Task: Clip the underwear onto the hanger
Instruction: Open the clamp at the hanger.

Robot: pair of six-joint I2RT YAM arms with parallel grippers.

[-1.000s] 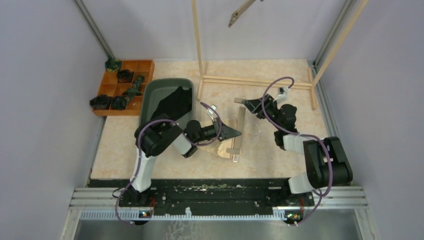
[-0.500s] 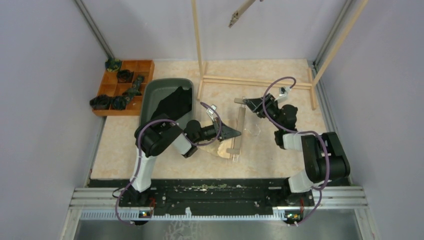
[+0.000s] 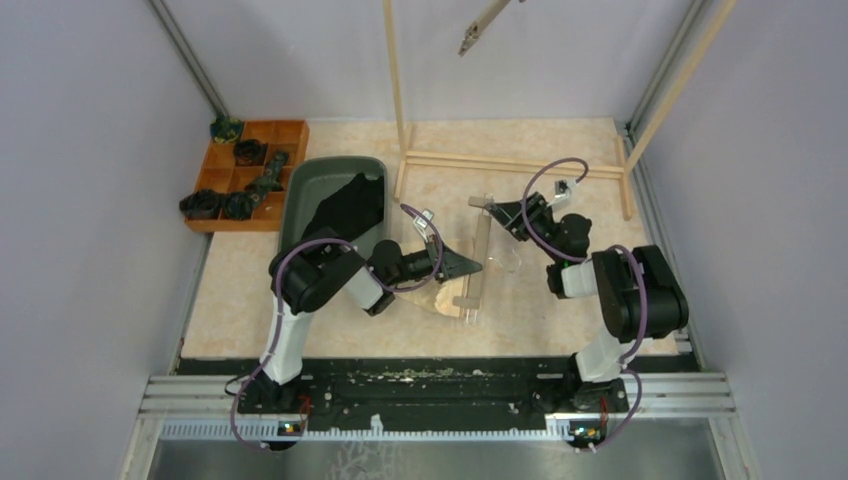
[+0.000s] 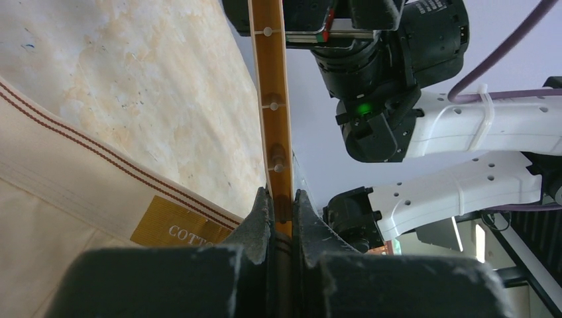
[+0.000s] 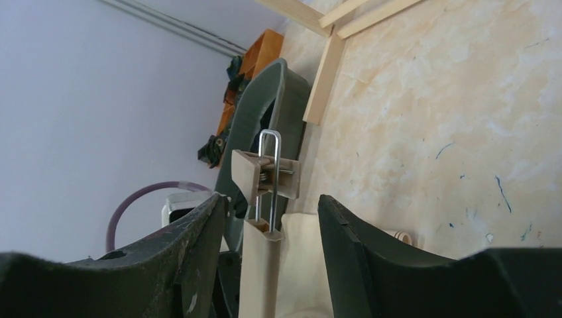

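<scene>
A wooden hanger [image 3: 482, 240] is held above the table, one clip at each end. My left gripper [image 3: 476, 266] is shut on its bar near the middle; the left wrist view shows the fingers [image 4: 262, 212] pressed on both sides of the bar [image 4: 272, 79]. The cream underwear [image 3: 440, 298] lies flat under that gripper, its striped waistband and label [image 4: 166, 225] beside the bar. My right gripper [image 3: 497, 210] is open, its jaws straddling the hanger's far end clip [image 5: 266, 173] without touching it. The black underwear [image 3: 350, 205] lies in the grey bin [image 3: 300, 190].
A wooden rack [image 3: 500, 160] stands at the back, its foot [image 5: 325, 79] near the bin [image 5: 262, 112]. An orange compartment tray [image 3: 250, 175] with dark items sits at the back left. Another hanger [image 3: 480, 25] hangs from the rack's top.
The right arm's rear links have swung left and its gripper has shifted slightly left around the hanger's end clip. The left arm and the hanger have not moved.
</scene>
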